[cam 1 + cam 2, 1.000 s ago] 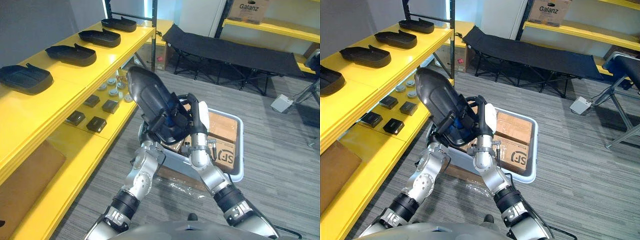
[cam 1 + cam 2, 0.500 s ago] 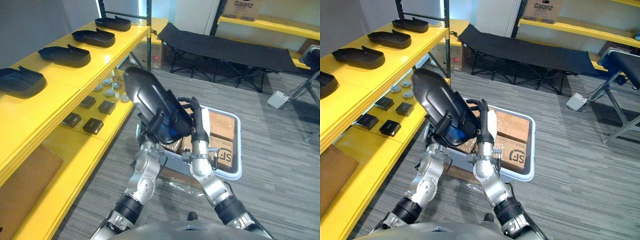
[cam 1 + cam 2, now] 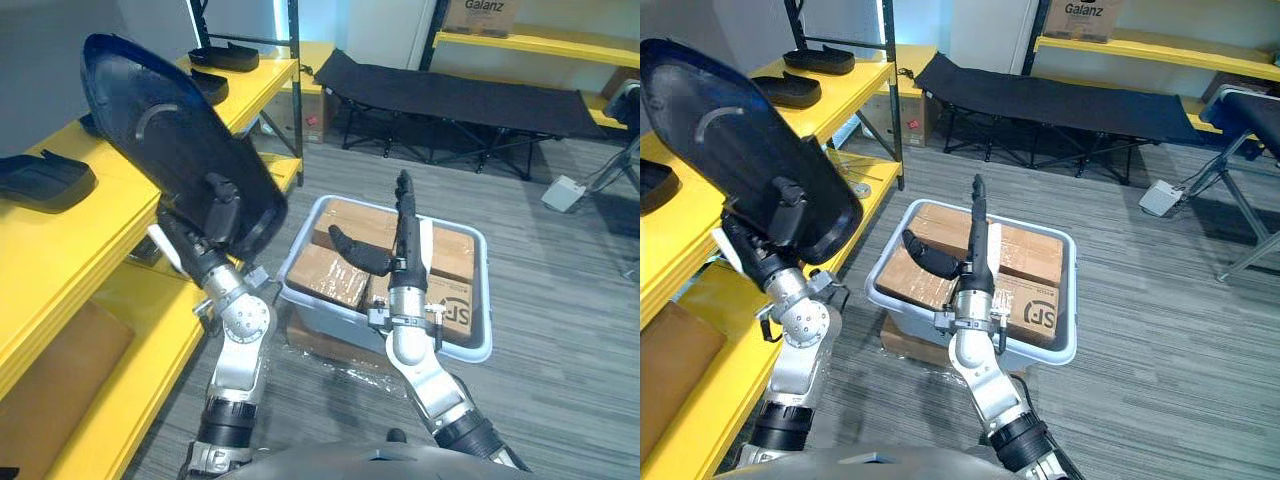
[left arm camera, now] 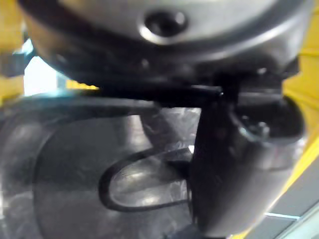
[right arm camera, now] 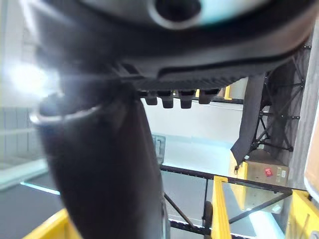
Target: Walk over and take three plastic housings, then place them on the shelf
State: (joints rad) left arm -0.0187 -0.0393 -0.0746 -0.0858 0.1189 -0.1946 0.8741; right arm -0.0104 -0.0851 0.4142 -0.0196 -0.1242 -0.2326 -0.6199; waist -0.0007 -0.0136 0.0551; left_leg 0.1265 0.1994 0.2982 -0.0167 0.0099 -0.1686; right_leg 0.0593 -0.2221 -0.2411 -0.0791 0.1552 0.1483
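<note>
A yellow shelf (image 3: pixel 60 235) runs along the robot's left, with several black housings (image 3: pixel 785 90) lying in a row on its top level. The floor (image 3: pixel 560 280) is grey carpet. A black folding cot (image 3: pixel 450 95) stands at the far side of the room, in front of another yellow shelf that carries a box. Just ahead of the robot, a pale bin (image 3: pixel 470 340) sits on the floor with cardboard boxes (image 3: pixel 325 275) inside.

The left robot hand (image 3: pixel 215 205) clamps the lower edge of a large black housing (image 3: pixel 165 140), thumb pressed on the face that looks toward the camera. The housing stands tilted and high, in front of the shelf's upper level. The right robot hand (image 3: pixel 400 245) is above the bin with its fingers straight, pointing up, and its thumb spread wide; it grips nothing.

A second ago both hands held this housing low over the bin. Since then the right hand has let go and the left alone has swung the housing up and toward the shelf, which uncovers the boxes in the bin.
</note>
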